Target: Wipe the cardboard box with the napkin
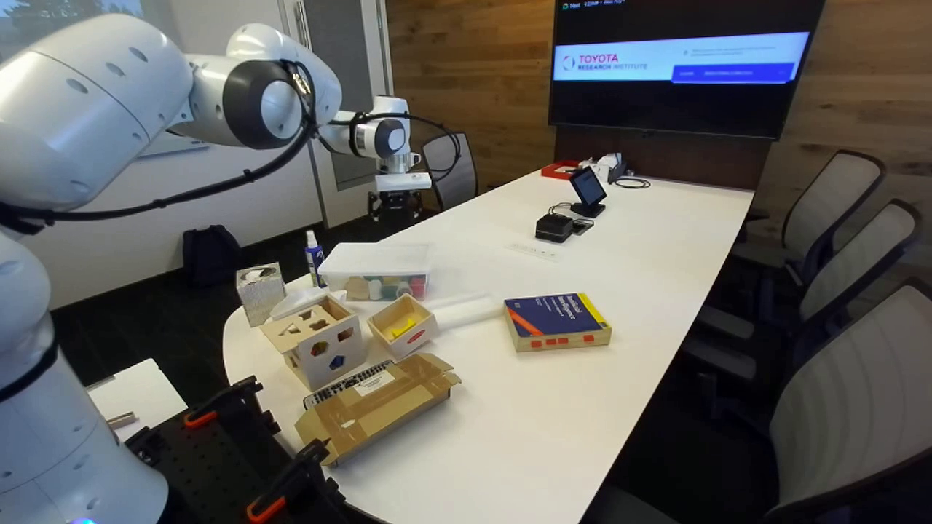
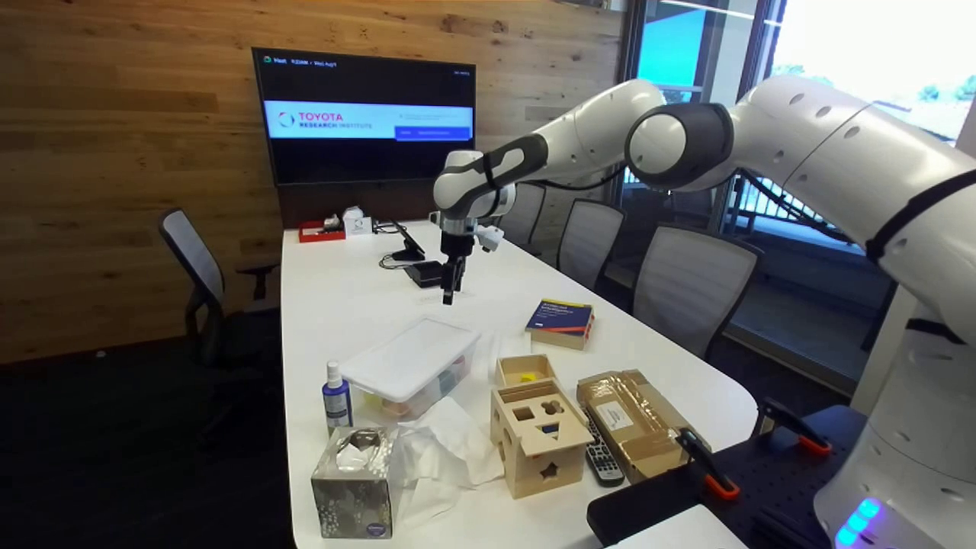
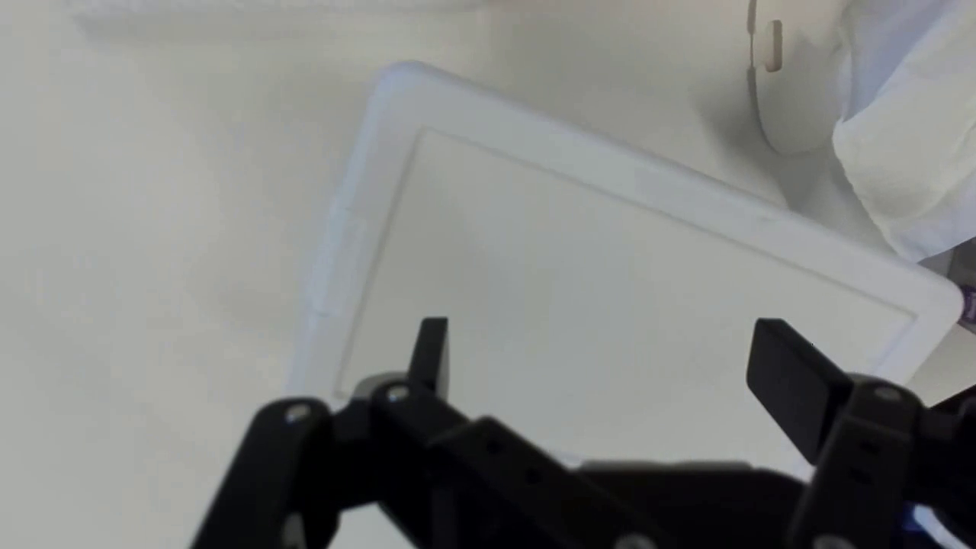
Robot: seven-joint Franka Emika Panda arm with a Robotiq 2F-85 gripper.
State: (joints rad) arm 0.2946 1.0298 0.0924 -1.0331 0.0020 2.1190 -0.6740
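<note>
The cardboard box (image 1: 384, 409) lies flat on the white table (image 1: 524, 422), long, shallow and golden tan. Shiny tape shows on its top, and a white label is stuck near the long edge on the side of the wooden box (image 2: 534, 454). Flaps jut out a little at its ends.

The napkin (image 2: 446, 450) is white and thin, lying loose and crumpled on the same table, some of its folds standing up; whether it's a single sheet I can't tell. It sits between the tissue box (image 2: 353, 492) and the wooden box, apart from the cardboard one.
</note>
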